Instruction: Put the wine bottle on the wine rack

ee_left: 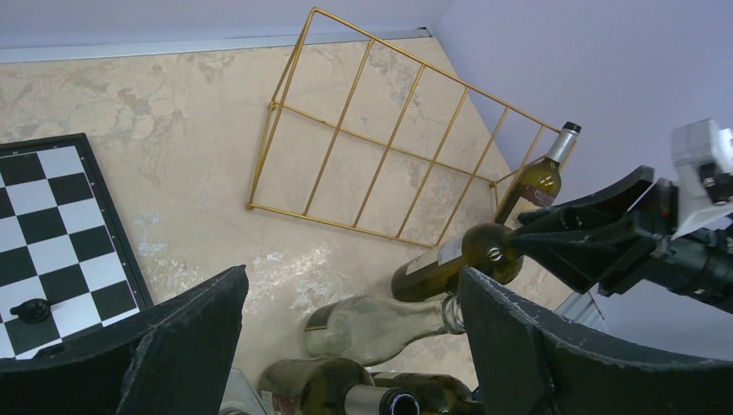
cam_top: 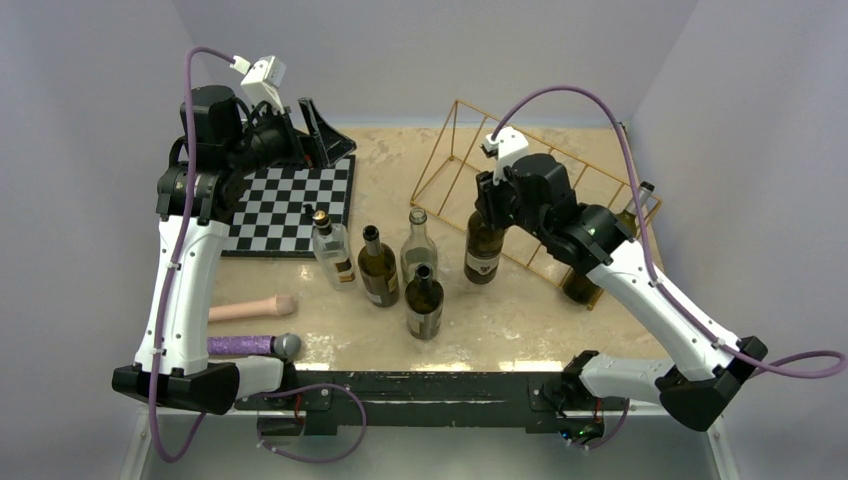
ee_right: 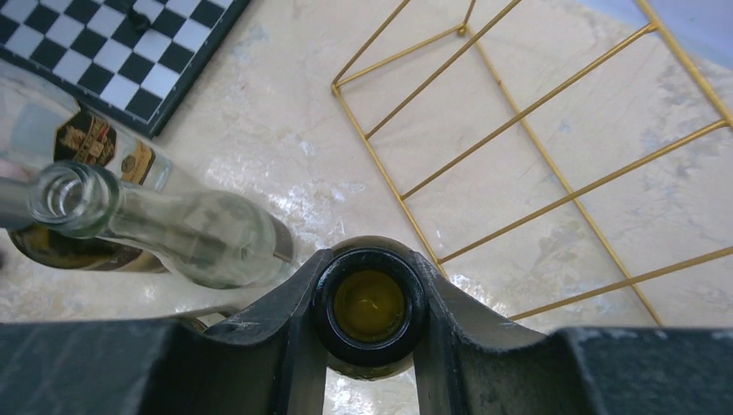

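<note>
though pale labels show on several bottles, none of the writing is legible. the right hand [ee_right: 369, 304] is clamped on the neck of the dark wine bottle [cam_top: 484, 252], upright just above the desk [cam_top: 380, 170] beside the wine rack's [ee_left: 346, 128] near edge. the left hand [ee_left: 350, 346] gapes wide, holding nothing. the right arm partly hides another bottle [ee_left: 540, 177] at the rack's right end.

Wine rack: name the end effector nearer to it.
Right. The right end effector grips a wine bottle beside the wine rack; left end effector hovers by the checkered board.
</note>
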### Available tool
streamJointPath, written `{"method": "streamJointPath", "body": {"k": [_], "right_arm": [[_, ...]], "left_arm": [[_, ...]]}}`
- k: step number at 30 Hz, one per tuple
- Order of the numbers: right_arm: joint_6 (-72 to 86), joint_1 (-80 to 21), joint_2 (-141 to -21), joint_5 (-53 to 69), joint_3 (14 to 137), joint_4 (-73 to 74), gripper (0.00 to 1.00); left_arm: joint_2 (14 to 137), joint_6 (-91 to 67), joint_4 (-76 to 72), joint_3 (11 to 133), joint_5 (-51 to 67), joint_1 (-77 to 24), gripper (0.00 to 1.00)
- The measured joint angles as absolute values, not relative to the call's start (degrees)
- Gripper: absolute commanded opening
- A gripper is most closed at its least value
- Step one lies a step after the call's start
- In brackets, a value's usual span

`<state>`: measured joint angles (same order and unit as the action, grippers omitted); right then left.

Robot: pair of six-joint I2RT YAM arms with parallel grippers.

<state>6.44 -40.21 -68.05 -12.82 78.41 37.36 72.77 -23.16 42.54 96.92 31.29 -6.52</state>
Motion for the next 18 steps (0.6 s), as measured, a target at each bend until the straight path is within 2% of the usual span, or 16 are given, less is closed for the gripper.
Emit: {"method": "streamJointPath", "body": {"k": [6, 18], "right_arm": [[6.8, -37.8, -66.5, -16.4, 82.4, 41.6, 0.0], [11.4, -23.1, -62.6, -18.5, 82.4, 50.8, 0.0]], "left_arm": [[72.8, -23.1, 42.6, 96.9, 31.3, -6.5, 0.95], [72.8, -23.2, 42.6, 96.9, 32.0, -6.5, 0.95]]}}
